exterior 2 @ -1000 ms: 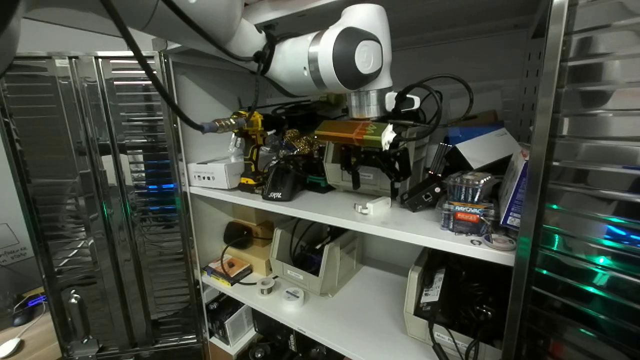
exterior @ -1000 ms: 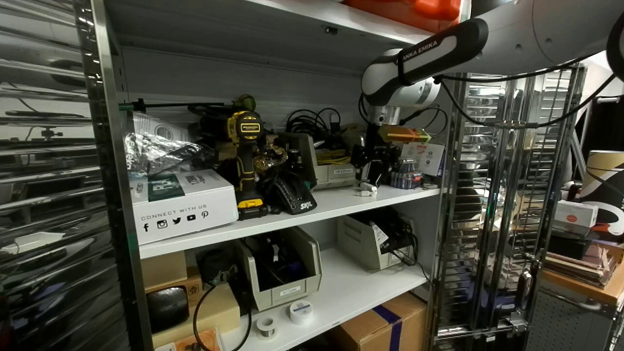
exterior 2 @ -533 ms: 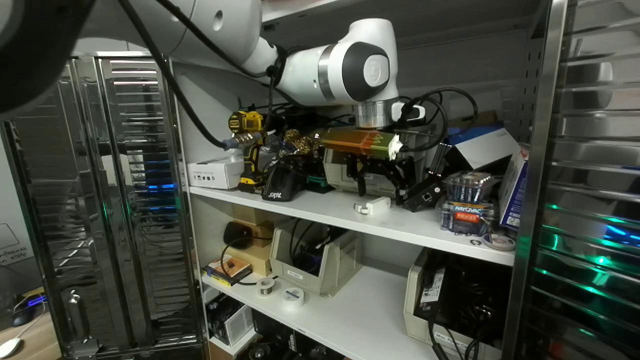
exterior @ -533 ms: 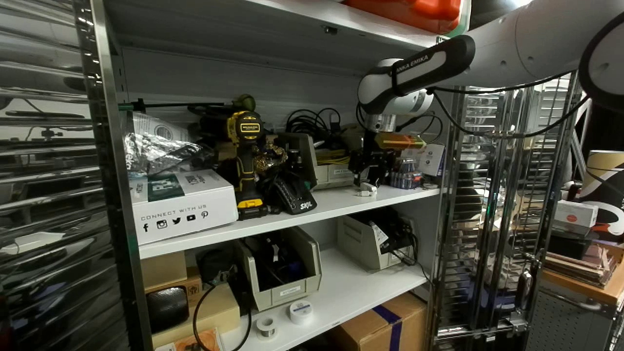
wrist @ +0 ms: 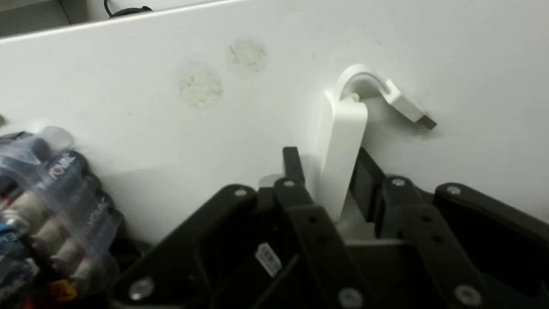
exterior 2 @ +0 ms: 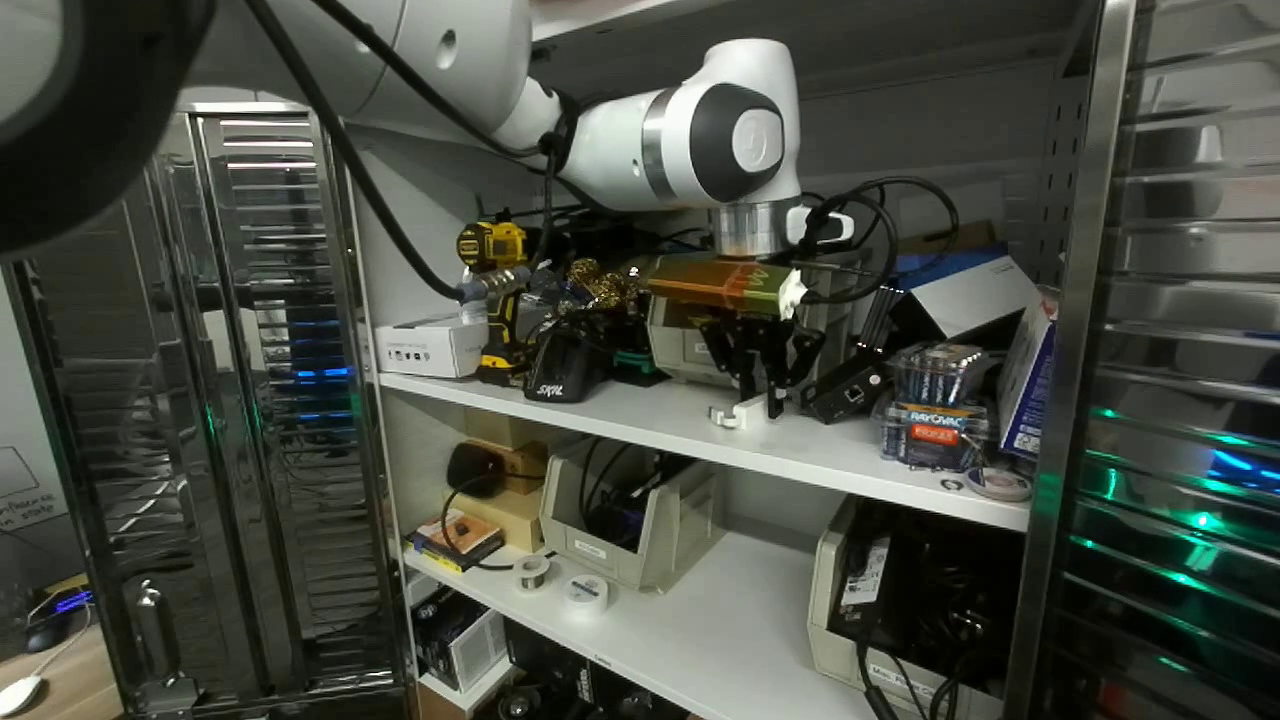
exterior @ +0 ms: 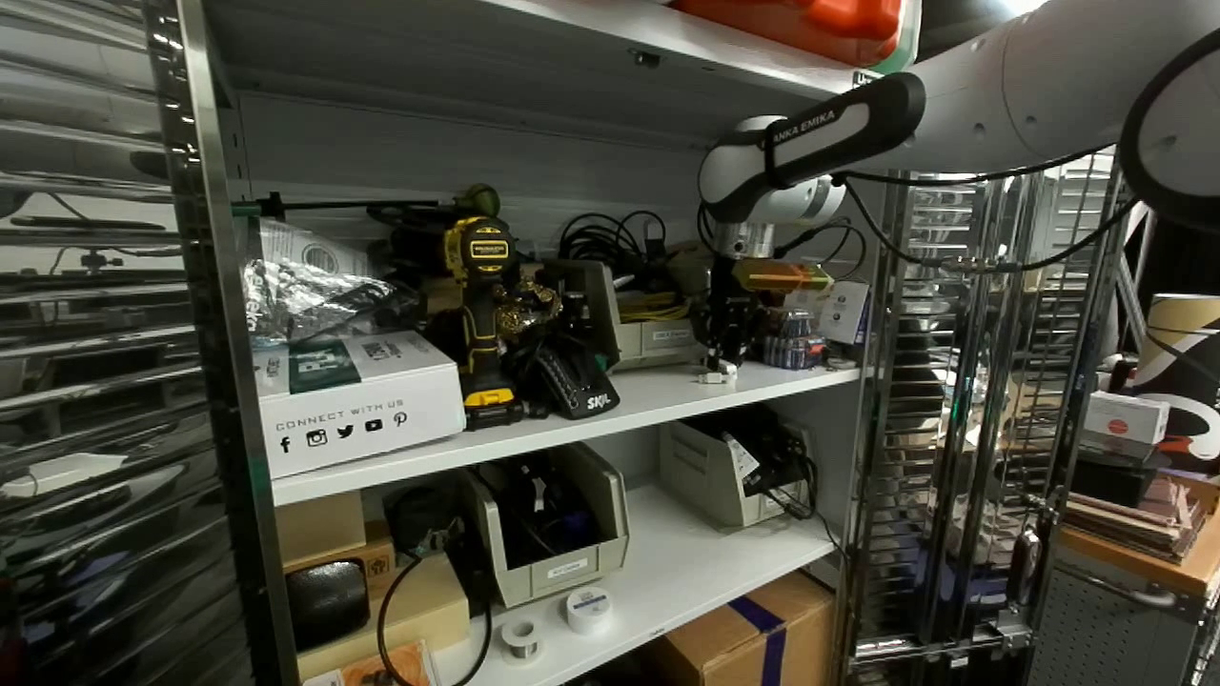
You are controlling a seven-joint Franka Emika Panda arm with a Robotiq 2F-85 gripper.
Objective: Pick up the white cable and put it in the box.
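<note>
The white cable point(wrist: 346, 124), a short piece with a flat block, a bent loop and a metal plug, lies on the upper shelf. It also shows in both exterior views, at the shelf front, as a small white cable point(exterior: 713, 377) and cable point(exterior 2: 736, 415). My gripper point(wrist: 329, 165) points down with its narrowed jaws on either side of the block. The right finger is close against the block; a slim gap shows at the left finger. Grey bins stand on the upper shelf point(exterior 2: 685, 352) and lower shelf; I cannot tell which is the box.
Battery packs point(exterior 2: 935, 430) and a black device point(exterior 2: 842, 390) stand near the gripper. A black charger point(exterior 2: 560, 368) and yellow drill point(exterior: 486, 286) are further along the shelf. Below are a grey bin point(exterior: 568, 572) and another bin point(exterior 2: 832, 600). Metal shutters flank the cabinet.
The arm has come down towards the shelf. The gripper's fingers, wide apart before, have drawn in to both sides of the white cable's block. The cable lies where it was.
</note>
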